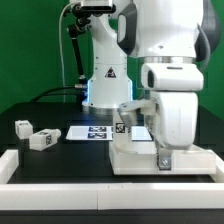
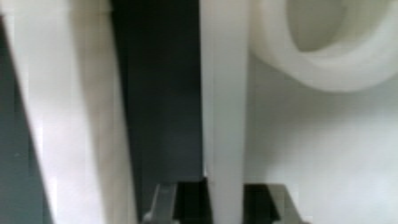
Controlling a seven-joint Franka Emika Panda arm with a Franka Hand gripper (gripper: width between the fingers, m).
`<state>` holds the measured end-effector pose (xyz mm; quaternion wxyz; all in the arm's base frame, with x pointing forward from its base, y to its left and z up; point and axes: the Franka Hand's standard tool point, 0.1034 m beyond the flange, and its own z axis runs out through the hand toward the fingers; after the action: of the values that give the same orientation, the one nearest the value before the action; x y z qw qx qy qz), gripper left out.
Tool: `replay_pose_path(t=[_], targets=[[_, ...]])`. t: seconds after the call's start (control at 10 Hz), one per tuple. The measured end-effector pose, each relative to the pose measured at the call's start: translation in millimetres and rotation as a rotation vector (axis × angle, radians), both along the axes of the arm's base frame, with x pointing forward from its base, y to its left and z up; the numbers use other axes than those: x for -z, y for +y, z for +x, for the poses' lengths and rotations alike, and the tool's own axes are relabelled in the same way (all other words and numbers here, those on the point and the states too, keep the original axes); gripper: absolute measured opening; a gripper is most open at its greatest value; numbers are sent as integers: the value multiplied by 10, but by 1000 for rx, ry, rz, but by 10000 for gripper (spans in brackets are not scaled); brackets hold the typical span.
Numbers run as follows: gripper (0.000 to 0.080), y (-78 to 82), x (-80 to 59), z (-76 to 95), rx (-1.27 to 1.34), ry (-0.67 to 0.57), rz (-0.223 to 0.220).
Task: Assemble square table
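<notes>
The square table top point(image 1: 132, 152) lies white and flat at the exterior view's right, next to the long white rail. My gripper point(image 1: 165, 160) is down at its near edge, under the big white wrist. In the wrist view my gripper point(image 2: 217, 192) has one dark finger point(image 2: 171, 203) on each side of the top's thin upright rim point(image 2: 217, 110) and is shut on it. A round leg socket point(image 2: 329, 50) shows on the top's inner face. Two short white legs point(image 1: 40, 140) point(image 1: 22, 127) lie on the table at the exterior view's left.
The marker board point(image 1: 92, 132) lies flat behind the table top. The long low white rail point(image 1: 60, 166) runs along the front, and also shows as a white band in the wrist view point(image 2: 71, 120). The arm's base point(image 1: 105, 85) stands at the back.
</notes>
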<state>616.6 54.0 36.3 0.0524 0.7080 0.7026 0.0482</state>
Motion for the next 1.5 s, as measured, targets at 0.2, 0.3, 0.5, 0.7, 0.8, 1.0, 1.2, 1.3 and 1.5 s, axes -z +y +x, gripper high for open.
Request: replay_pose_path(t=[0.2, 0.3, 0.5, 0.7, 0.8, 1.0, 1.2, 1.3, 1.5], targets=[[60, 66, 69, 103, 14, -3, 8], [61, 66, 91, 133, 13, 6, 5], [61, 69, 82, 158, 11, 8, -13], [61, 68, 5, 183, 15, 0, -28], [60, 56, -42, 199, 18, -3, -28], [59, 43, 5, 181, 20, 4, -28], [59, 21, 33, 162, 23, 9, -29], [66, 22, 33, 161, 23, 10, -29], [245, 18, 34, 161, 23, 10, -29]])
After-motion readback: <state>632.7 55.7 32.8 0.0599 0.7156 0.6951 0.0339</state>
